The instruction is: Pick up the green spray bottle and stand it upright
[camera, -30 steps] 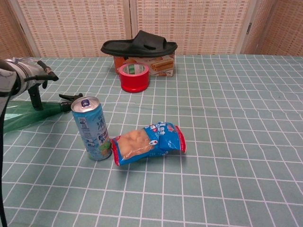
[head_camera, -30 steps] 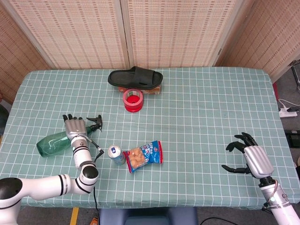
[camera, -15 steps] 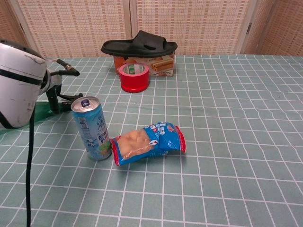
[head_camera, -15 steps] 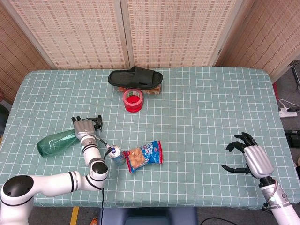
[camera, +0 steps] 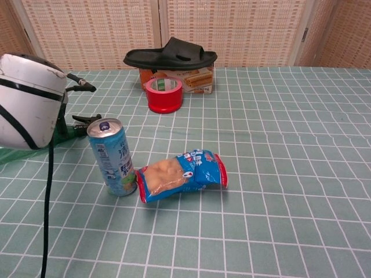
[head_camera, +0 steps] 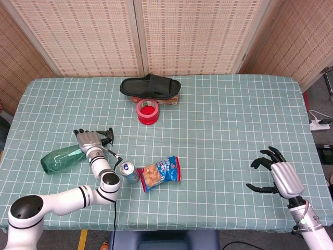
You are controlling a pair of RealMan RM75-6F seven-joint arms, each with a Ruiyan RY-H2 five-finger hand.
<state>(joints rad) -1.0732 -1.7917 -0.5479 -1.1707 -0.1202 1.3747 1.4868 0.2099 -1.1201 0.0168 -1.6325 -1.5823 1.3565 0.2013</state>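
- Looked like a staged robot data-collection room, not a lived-in home.
- Table (head_camera: 234,130) was covered by a green grid-check cloth, backed by woven reed screen panels (head_camera: 187,36).
- Unrelated props sat together: black slipper (head_camera: 150,86) on a biscuit box (camera: 185,78), red tape roll (head_camera: 147,111), drink can (camera: 112,157), snack bag (head_camera: 161,173).
- Power strip (head_camera: 319,124) lay on the floor at right.

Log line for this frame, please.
stage: reaching | left robot hand over neck of lying green spray bottle, grasp unclear | right robot hand open, idle
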